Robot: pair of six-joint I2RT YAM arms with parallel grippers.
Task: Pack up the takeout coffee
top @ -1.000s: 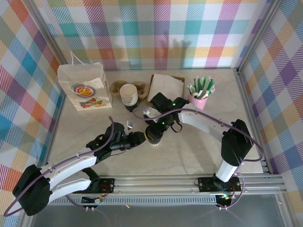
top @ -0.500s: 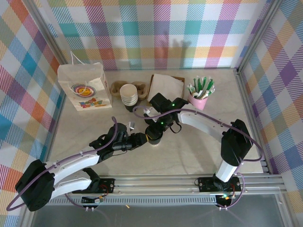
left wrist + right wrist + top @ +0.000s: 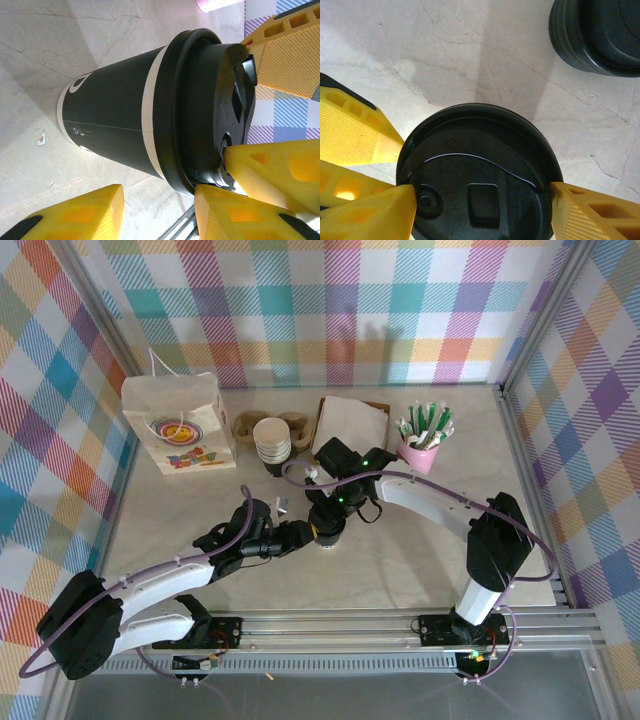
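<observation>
1. Seen from overhead, the small dark paper coffee cup (image 3: 327, 534) with a round black plastic lid is standing upright near the middle of the pale, marble-look desk (image 3: 420, 560). It is well apart from the white paper bag with a colourful print (image 3: 180, 425) at the far left. The right gripper (image 3: 329, 523) is hanging directly over the coffee cup. The left gripper (image 3: 303, 533) is lying low just beside the cup on its left. A stack of lidless cream paper cups (image 3: 271, 440) and a pink cup of green-and-white sticks (image 3: 423, 445) are sitting along the far edge.

2. At the left wrist, the coffee cup (image 3: 110, 125) is showing its dark wall and a white band under the lid (image 3: 200, 110), with its base on the desk. The left gripper (image 3: 159, 197) is keeping its jaws released, and nothing is lying between its yellow fingers (image 3: 75, 215). Two yellow fingers of the right gripper (image 3: 280, 170) are bracketing the lid, one of them touching the rim.

3. At the right wrist, the camera is looking straight down on the lid (image 3: 480, 170). The jaws of the right gripper (image 3: 482, 192) are still open around it, with a yellow pad at the rim at each side. A black ridged round object (image 3: 600, 35) is resting on the desk, apart from the cup.
</observation>
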